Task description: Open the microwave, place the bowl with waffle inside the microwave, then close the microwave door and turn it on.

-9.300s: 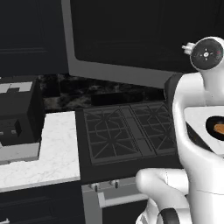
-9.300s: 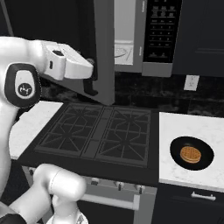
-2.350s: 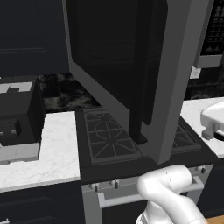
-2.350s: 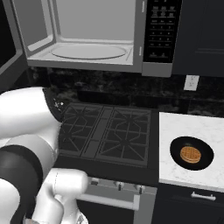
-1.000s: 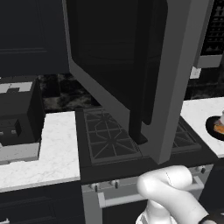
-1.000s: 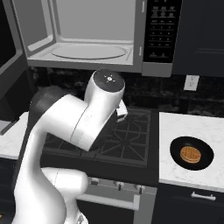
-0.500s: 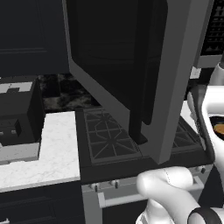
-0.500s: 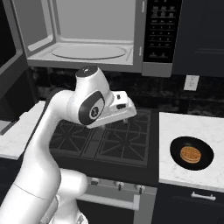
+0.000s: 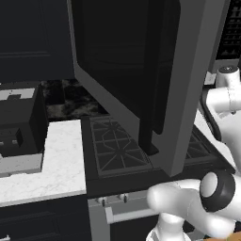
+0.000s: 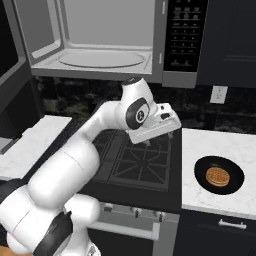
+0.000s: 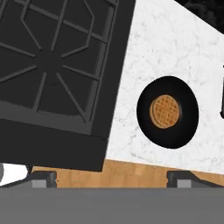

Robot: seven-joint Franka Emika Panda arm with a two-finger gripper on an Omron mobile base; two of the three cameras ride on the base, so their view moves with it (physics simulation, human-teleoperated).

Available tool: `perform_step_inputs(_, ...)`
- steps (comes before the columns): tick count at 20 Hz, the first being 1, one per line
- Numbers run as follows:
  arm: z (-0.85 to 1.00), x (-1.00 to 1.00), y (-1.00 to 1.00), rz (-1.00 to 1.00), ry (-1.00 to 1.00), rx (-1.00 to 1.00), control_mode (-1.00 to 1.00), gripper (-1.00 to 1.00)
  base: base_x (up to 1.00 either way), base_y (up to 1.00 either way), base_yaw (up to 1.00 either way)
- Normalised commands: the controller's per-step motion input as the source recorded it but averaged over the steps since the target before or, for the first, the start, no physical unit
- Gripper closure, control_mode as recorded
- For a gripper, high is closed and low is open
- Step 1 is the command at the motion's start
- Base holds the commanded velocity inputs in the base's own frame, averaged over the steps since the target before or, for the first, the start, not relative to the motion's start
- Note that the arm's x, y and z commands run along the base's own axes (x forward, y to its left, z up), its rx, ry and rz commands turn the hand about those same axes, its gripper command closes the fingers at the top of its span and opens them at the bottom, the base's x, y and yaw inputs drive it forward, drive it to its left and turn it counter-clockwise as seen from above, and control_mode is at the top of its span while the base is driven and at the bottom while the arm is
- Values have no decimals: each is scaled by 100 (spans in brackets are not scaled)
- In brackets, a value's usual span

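Your pincer (image 11: 110,177) hangs wide open over the stove (image 10: 135,160), holding nothing. The bowl with waffle (image 10: 218,175) sits on the white table (image 10: 200,197), and the microwave door (image 9: 136,80) stands open.

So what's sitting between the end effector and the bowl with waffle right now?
Nothing stands there: in the right base view, just the stove's right edge and bare white counter separate the open end effector from the bowl with waffle.

no text can be read; the microwave (image 10: 100,40) panel's buttons are illegible.
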Motion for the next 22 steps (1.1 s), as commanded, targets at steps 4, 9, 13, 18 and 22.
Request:
perform_step_inputs(4, -25, 88, -98, 0, 27, 3, -100, -100, 0, 0, 0)
perform_step_inputs(9, -46, 89, -100, 0, 23, 20, -100, -100, 0, 0, 0)
perform_step_inputs(13, -37, 44, -80, 0, 6, 34, -100, -100, 0, 0, 0)
perform_step_inputs(18, -22, 3, -13, -1, 0, 7, -100, -100, 0, 0, 0)
perform_step_inputs(22, -18, 0, 0, -4, -2, 0, -100, -100, 0, 0, 0)
